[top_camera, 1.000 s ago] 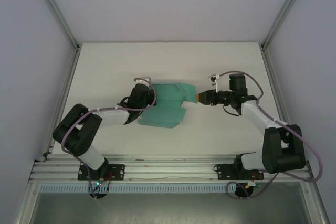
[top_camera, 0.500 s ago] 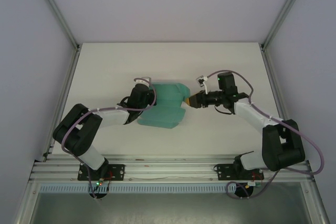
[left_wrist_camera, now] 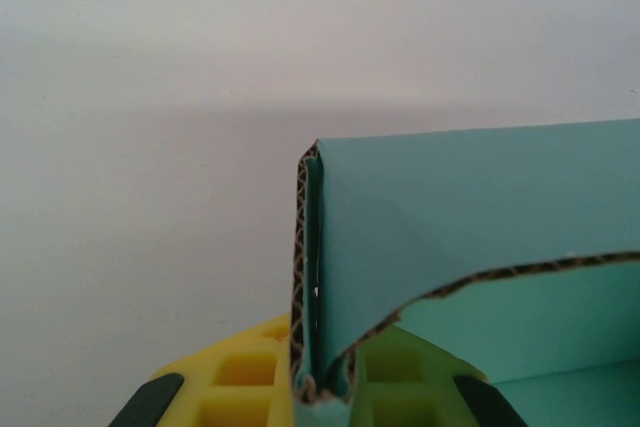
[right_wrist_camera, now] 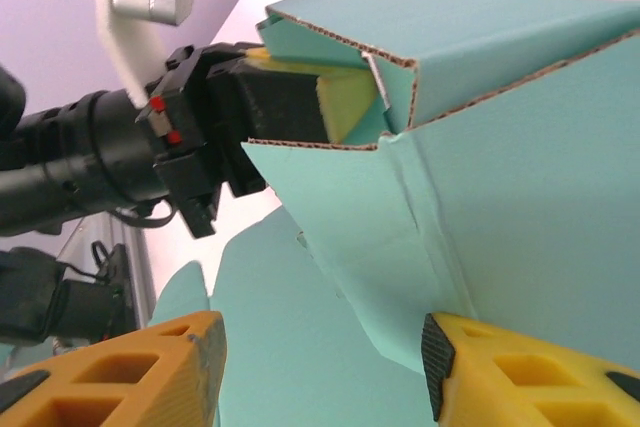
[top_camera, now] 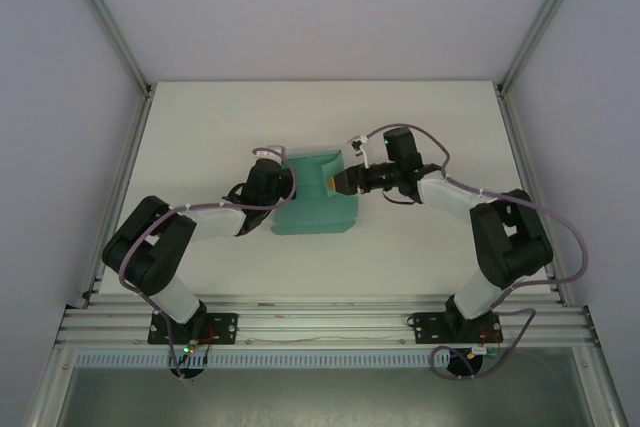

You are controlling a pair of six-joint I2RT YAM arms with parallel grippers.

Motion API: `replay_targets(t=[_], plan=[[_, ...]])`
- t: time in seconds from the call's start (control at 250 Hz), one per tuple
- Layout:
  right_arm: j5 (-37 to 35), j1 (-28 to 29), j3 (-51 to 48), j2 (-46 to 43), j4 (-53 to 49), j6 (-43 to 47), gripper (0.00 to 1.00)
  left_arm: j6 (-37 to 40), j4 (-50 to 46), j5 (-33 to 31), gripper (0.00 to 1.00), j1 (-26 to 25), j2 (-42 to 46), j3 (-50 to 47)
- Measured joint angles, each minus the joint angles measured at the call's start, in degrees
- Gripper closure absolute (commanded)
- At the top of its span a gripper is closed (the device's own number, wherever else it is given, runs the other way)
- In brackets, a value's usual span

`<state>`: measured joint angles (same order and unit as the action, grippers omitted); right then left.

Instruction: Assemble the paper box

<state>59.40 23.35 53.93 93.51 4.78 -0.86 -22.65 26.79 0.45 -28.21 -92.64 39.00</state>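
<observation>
Card is what both arms meet on. From the top external view the paper box (top_camera: 315, 209), teal and partly folded, sits mid-table (top_camera: 420, 117) directly between the grippers. The left gripper (top_camera: 284, 185) is at its left wall and the right gripper (top_camera: 334, 181) reaches in from the right at the far corner, so neither arm is nearer. The next fold looks to hinge on that right-hand corner.

In the left wrist view, the yellow ribbed fingers (left_wrist_camera: 235, 387) are clamped tight on a doubled wall of the box, which stands upright. Its cut edge shows brown corrugated fluting, and the faces are smooth and matte. The wall's long axis runs away to the right.

From the right wrist view, the right gripper's orange fingers (right_wrist_camera: 130, 372) stand well apart, straddling a creased teal panel without pinching it. The panel's fold line runs up towards the corner, where the left gripper's black body and yellow pads hold the wall.
</observation>
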Motion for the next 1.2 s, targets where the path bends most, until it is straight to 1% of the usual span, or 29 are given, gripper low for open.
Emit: replay_targets(t=[0.184, 0.276, 0.352, 0.456, 0.528, 0.644, 0.68, 0.7, 0.795, 0.899, 1.039, 1.203], plan=[[-3.8, 0.4, -0.6, -1.5, -0.2, -1.0, 0.43, 0.0, 0.0, -1.1, 1.0, 0.0, 0.0, -0.2], [-7.7, 0.6, -2.7, -6.4, -2.2, -0.5, 0.4, 0.0, 0.0, -1.1, 1.0, 0.0, 0.0, -0.2], [-10.9, 0.6, -4.6, -11.8, -4.4, 0.6, 0.36, 0.0, 0.0, -1.1, 1.0, -0.2, 0.0, -0.3], [-12.7, -0.1, -6.3, -17.7, -6.8, 2.2, 0.33, 0.0, 0.0, -0.9, 1.0, -0.3, 0.0, -0.5], [-13.4, -1.4, -7.2, -20.4, -8.1, 3.0, 0.32, 0.0, 0.0, -0.9, 1.0, -0.3, 0.0, -0.5], [-14.3, -5.2, -9.5, -23.7, -9.0, 3.5, 0.3, 0.0, 0.1, -0.9, 1.0, -0.3, 0.1, -0.6], [-14.6, -6.6, -10.4, -24.4, -9.1, 3.5, 0.31, 0.0, 0.1, -0.9, 1.0, -0.3, 0.1, -0.6], [-14.7, -7.3, -10.8, -24.6, -9.1, 3.5, 0.33, 0.0, 0.1, -0.9, 1.0, -0.3, 0.1, -0.6], [-14.4, -10.0, -11.2, -24.0, -9.9, 3.8, 0.36, 0.0, 0.4, -0.7, 1.0, -0.3, 0.1, -0.6], [-11.5, -10.5, -10.2, -20.6, -11.3, 5.5, 0.36, 0.0, 0.9, -0.6, 1.0, -0.3, 0.1, -0.6], [-8.8, -9.3, -7.4, -14.3, -13.0, 7.8, 0.37, 0.0, 0.9, -0.2, 1.0, -0.3, 0.0, -0.6], [-8.3, -5.3, -3.2, -9.4, -14.0, 9.9, 0.44, 0.0, 0.9, 0.2, 1.0, -0.3, 0.1, -0.6]])
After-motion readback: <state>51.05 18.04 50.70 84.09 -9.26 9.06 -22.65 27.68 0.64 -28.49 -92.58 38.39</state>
